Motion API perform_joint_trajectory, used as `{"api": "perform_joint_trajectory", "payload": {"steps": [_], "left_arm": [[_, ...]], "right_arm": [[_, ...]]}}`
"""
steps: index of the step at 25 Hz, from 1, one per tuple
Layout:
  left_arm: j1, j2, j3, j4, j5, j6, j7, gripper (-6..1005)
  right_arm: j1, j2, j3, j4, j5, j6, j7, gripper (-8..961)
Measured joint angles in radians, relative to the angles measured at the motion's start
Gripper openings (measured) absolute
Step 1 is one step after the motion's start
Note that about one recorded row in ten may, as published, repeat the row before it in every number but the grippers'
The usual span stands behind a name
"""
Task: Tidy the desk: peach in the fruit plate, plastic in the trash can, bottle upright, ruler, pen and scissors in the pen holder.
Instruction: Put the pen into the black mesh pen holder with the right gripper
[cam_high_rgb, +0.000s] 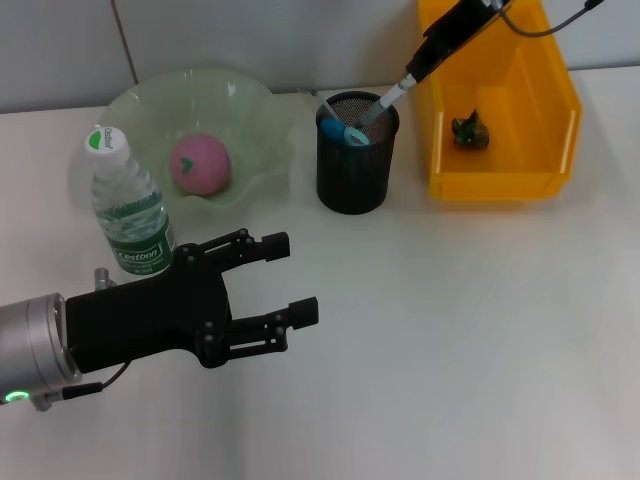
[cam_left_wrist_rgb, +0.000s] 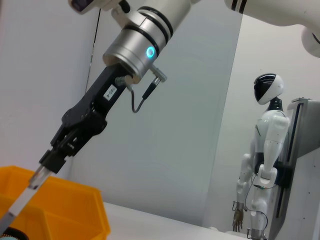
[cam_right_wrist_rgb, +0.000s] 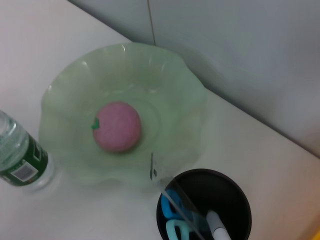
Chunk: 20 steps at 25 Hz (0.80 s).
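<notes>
**Right gripper pinches the white pen over the pen holder**

Above the pen holder (cam_high_rgb: 357, 152), the right gripper (cam_high_rgb: 412, 72) reaches down from the far side, its fingers pressed together on the upper end of a white pen (cam_high_rgb: 380, 104). The pen slants down into the black mesh cup, its lower end inside the rim. Blue-handled scissors (cam_high_rgb: 342, 132) already stand in the cup, and the right wrist view also shows a clear ruler (cam_right_wrist_rgb: 218, 226) inside, beside the scissors' handles.

Left of the pen holder sits the pale green fruit plate (cam_high_rgb: 262, 120), with the pink peach (cam_high_rgb: 200, 164) lying in its middle. Farther left from the holder, just beside the plate's near edge, the bottle (cam_high_rgb: 128, 204) stands upright, white cap on top and green label facing forward.

Right of the pen holder is the yellow trash can (cam_high_rgb: 556, 118), holding a small crumpled piece of greenish plastic (cam_high_rgb: 470, 131) on its floor.

Nearer the robot than the holder and to its left, the left gripper (cam_high_rgb: 284, 281) hovers over the white table (cam_high_rgb: 460, 330), fingers spread wide, holding nothing.
</notes>
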Motion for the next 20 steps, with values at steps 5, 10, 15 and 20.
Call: {"api": "perform_joint_trajectory", "payload": {"steps": [5,10,15,20], "left_arm": [[0.0,-0.001,0.0,-0.001,0.0,0.0,0.0,811],[0.0,-0.003,0.0,-0.001,0.0,0.001,0.0,811],[0.0,-0.003,0.0,-0.001,0.0,0.001,0.0,811],[0.0,-0.003,0.0,-0.001,0.0,0.001,0.0,811]], "right_arm": [[0.014,0.006,-0.028,0.051,-0.003,0.047,0.0,136],[0.02,0.013,-0.034,0.071,-0.012,0.075,0.001,136],[0.027,0.018,-0.04,0.089,-0.019,0.092,0.002,137],[0.032,0.022,-0.04,0.103,-0.028,0.119,0.01,168]]}}
